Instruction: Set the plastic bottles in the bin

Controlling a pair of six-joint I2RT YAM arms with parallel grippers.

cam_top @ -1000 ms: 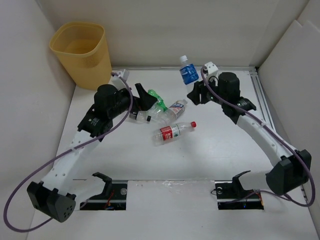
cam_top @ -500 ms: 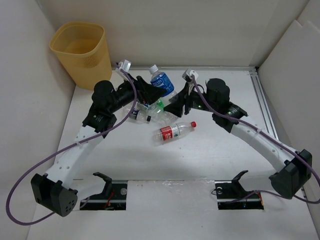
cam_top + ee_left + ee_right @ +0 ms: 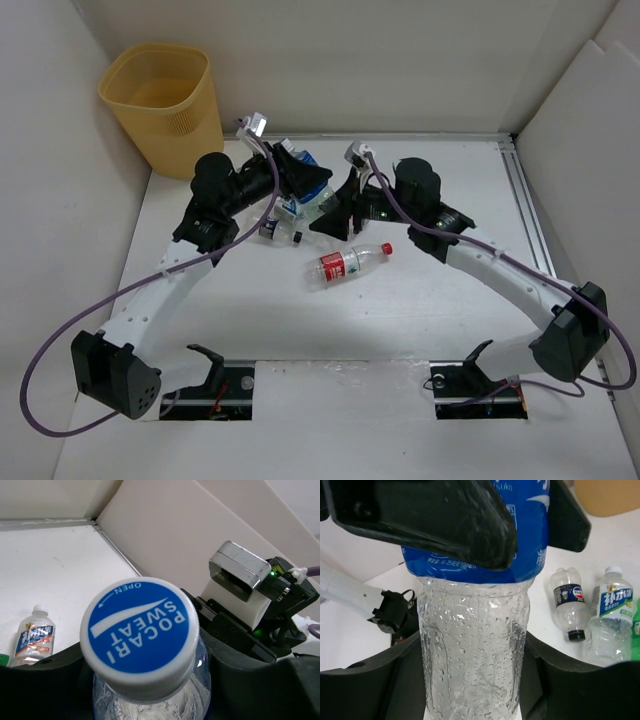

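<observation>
A clear bottle with a blue label [image 3: 312, 178] hangs in the air between both arms, behind the pile. My left gripper [image 3: 303, 186] is shut on its labelled upper part; in the left wrist view its blue-and-white cap [image 3: 140, 630] fills the space between my left gripper [image 3: 145, 692] fingers. My right gripper [image 3: 472, 680] has both fingers against the bottle's clear wet lower body [image 3: 472, 645], with the left arm's fingers [image 3: 435, 520] clamped on the label above. The yellow-orange bin [image 3: 160, 100] stands at the far left corner. A red-labelled bottle [image 3: 347, 264] lies on the table in front of the grippers.
Several more bottles lie on the table under the grippers: a dark-labelled one [image 3: 568, 602], a white-and-green-labelled one [image 3: 612, 615] and a small one [image 3: 34, 637]. White walls close in the table on the left, back and right.
The right arm carried the blue-labelled bottle left from the back of the table towards the left gripper. The left gripper rose from the pile and shut on the bottle's upper part.
</observation>
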